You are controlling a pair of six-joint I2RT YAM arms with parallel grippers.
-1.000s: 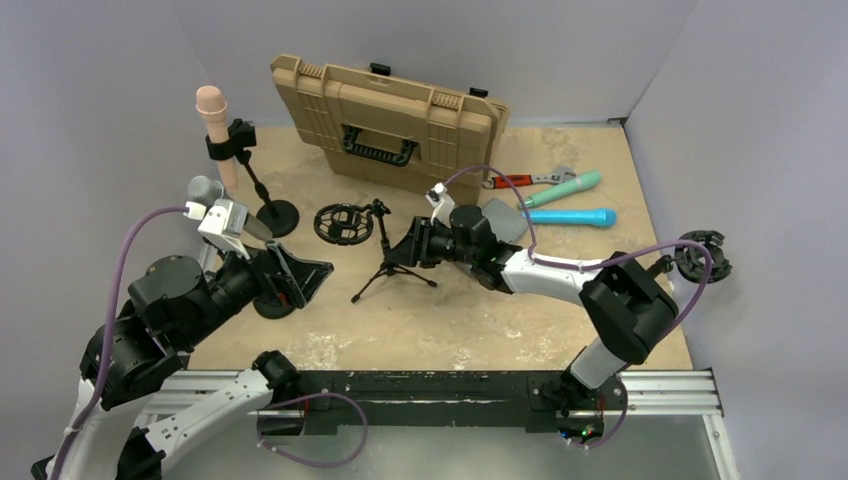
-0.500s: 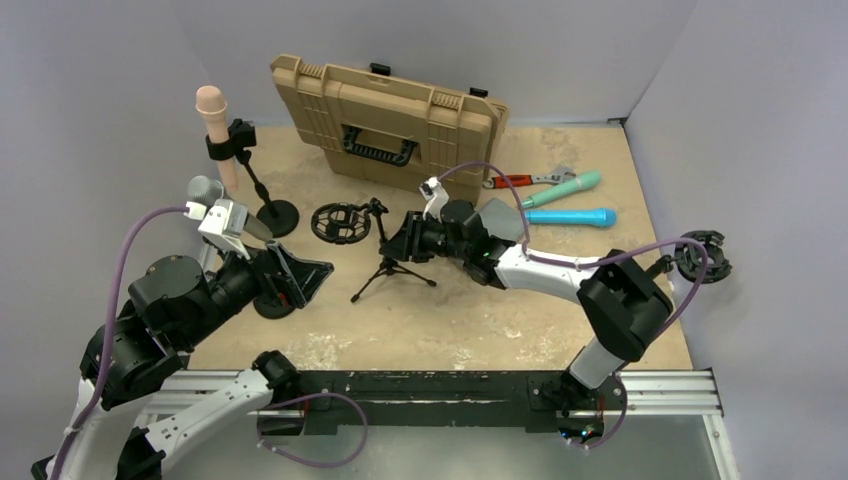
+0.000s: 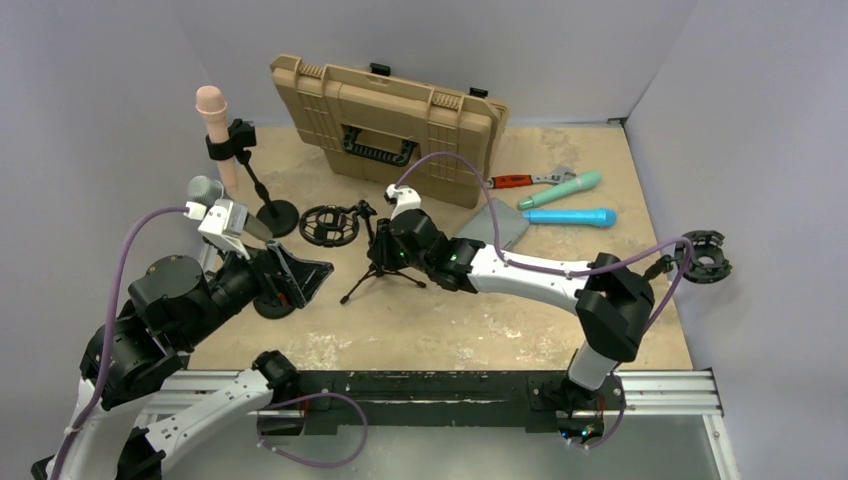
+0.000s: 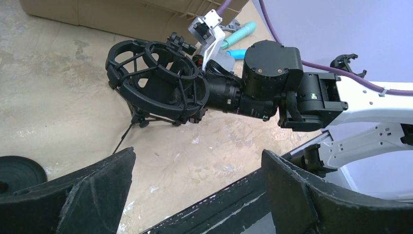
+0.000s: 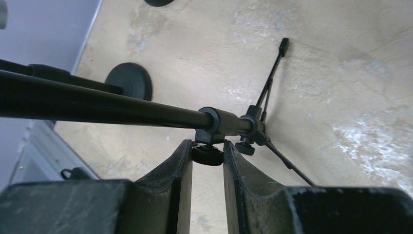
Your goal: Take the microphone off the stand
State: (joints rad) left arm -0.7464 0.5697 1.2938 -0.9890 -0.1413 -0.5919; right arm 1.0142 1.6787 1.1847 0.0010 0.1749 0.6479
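Task thing: the peach mic point(image 3: 212, 112) stands upright in the clip of a round-base stand point(image 3: 278, 215) at the far left. A grey mic point(image 3: 205, 189) is just nearer, its support mostly hidden by the left arm. I cannot tell which of the two is meant.
Tripod: the tripod point(image 5: 224, 122) is mid-table, in front of the case point(image 3: 385, 120). Its shock mount point(image 4: 151, 97) holds no mic.
Right gripper: the right gripper point(image 5: 208, 155) reaches left, its fingers point(image 5: 178, 170) drawn in to a narrow gap and pinching the small knob point(image 5: 207, 153) under the pole's collar. It holds nothing else.
Left gripper: the left gripper point(image 4: 197, 190) is spread wide and empty, hovering at the near left and facing the mount.
Step in hand: I judge that the right arm is turning the tripod's small knob, letting go between turns to grip it again. No mic has been removed yet.
Doing it well: keep the pinch square on the knob, which is small and round and could slip. Turn the knob slowly so the thin legs do not drag or catch. Keep the forearm off the case.
Risk: the mount makes the tripod top-heavy, so it may tip left towards the open fingers.
Next need: a grip on the mic body above the clip, then a pull along its axis with the base held steady.
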